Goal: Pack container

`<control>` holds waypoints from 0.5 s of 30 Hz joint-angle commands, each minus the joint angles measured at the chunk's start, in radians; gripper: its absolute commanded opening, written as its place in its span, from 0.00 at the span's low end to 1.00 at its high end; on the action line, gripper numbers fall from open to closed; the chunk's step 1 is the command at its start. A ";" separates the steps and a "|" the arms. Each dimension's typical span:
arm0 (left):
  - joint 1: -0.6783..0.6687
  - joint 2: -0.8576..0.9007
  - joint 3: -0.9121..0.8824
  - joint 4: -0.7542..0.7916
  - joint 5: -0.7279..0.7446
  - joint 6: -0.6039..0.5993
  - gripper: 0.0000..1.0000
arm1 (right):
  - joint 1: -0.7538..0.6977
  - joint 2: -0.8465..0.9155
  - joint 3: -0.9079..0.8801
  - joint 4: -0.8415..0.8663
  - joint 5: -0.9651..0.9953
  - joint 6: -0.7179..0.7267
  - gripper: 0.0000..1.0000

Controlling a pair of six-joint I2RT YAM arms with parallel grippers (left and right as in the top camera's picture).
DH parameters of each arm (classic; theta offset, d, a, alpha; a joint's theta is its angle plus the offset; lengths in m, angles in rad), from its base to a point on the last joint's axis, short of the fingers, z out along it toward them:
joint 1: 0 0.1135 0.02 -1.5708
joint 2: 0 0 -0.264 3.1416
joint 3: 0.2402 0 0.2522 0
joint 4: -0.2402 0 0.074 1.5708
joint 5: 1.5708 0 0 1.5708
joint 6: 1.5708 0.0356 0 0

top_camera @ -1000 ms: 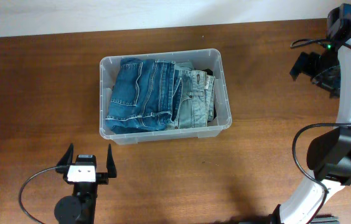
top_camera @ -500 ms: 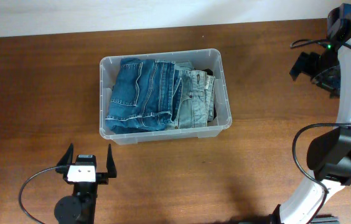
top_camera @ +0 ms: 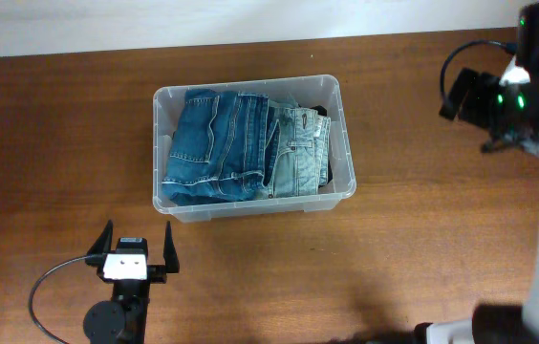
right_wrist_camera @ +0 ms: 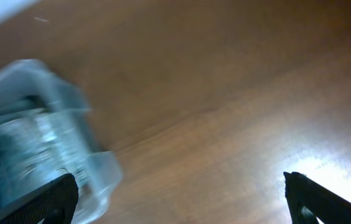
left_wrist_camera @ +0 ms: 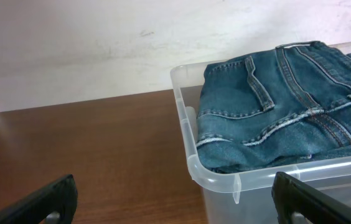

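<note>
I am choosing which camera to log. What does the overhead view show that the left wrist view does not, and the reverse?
Only overhead: the whole container, the light jeans in full beside the dark jeans, the open left gripper from above, and the right arm. Only left wrist: a side look at the container's near corner, with the dark jeans piled about to its rim. Both: container, dark jeans, brown table.

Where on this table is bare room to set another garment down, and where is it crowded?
Bare table lies left of the container, between it and the open left gripper, and between it and the right gripper. Inside it is crowded: folded dark jeans and light jeans nearly fill it.
</note>
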 commanded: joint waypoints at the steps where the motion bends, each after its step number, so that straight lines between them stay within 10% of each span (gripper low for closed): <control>1: 0.006 -0.006 -0.004 -0.003 0.011 0.009 0.99 | 0.051 -0.114 0.006 0.001 0.019 0.012 0.98; 15: 0.006 -0.006 -0.004 -0.003 0.011 0.009 0.99 | 0.065 -0.549 -0.270 0.225 -0.030 0.013 0.98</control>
